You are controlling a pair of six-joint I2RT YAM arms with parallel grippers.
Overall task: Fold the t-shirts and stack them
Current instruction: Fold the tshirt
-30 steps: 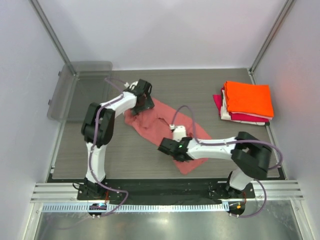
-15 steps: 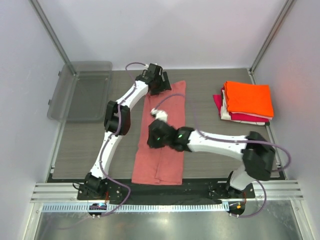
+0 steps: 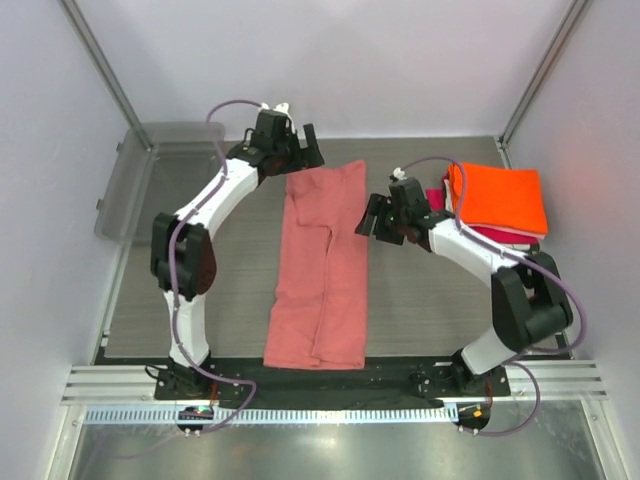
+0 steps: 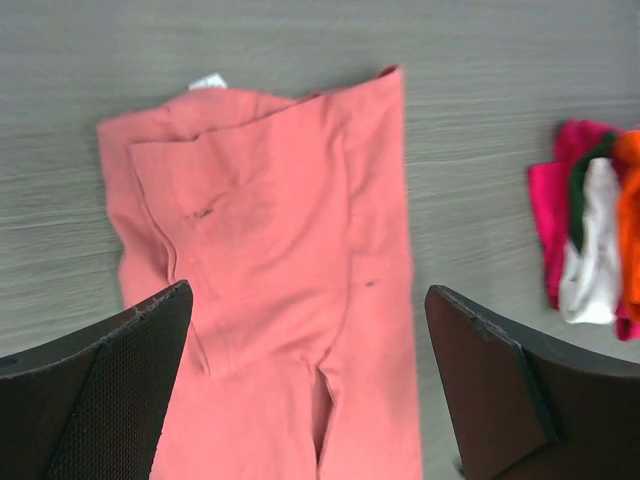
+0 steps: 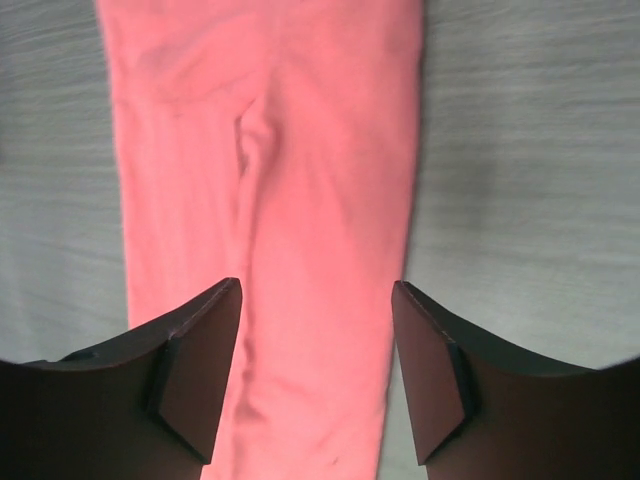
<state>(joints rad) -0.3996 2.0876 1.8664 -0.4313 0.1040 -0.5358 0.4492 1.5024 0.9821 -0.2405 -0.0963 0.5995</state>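
From the left wrist cam my salmon-pink trousers run off the bottom edge, and the right wrist cam chops them at both top and bottom, so I never get their ends there. Over at the far right of the left wrist view the orange shirt is just a sliver against the edge. From the top cam the white shirt and magenta-red shirt are mostly buried under the orange one, with only their edges peeking out. The little white tag by the waistband is way too small to read.
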